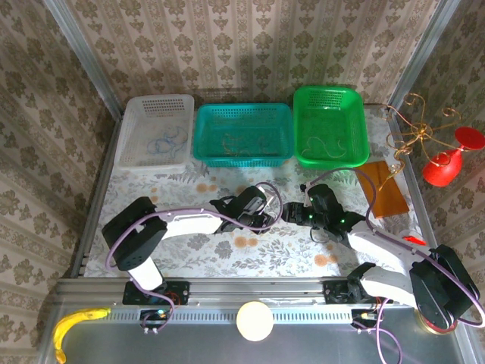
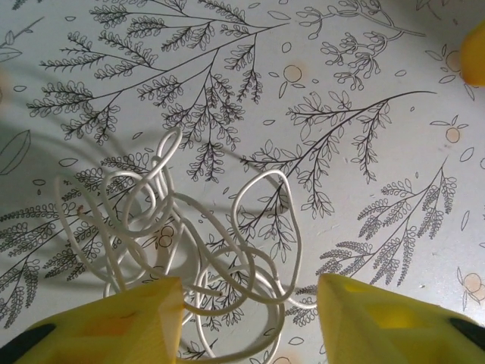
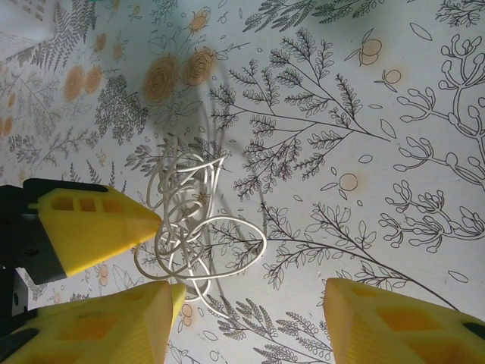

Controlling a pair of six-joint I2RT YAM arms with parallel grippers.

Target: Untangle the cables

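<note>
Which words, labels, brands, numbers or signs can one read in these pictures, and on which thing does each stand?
There are none to read. The tablecloth bears only printed leaves and fruit; the wallpaper only a flower pattern. The white basket, the teal basket, the green basket and the white cables carry no writing. Any marks on the arms are too small to tell.

Your cables (image 2: 176, 227) look smooth, slightly glossy plastic; the desk (image 2: 364, 76) has a matt printed covering; the baskets (image 1: 242, 108), shiny plastic.
</note>
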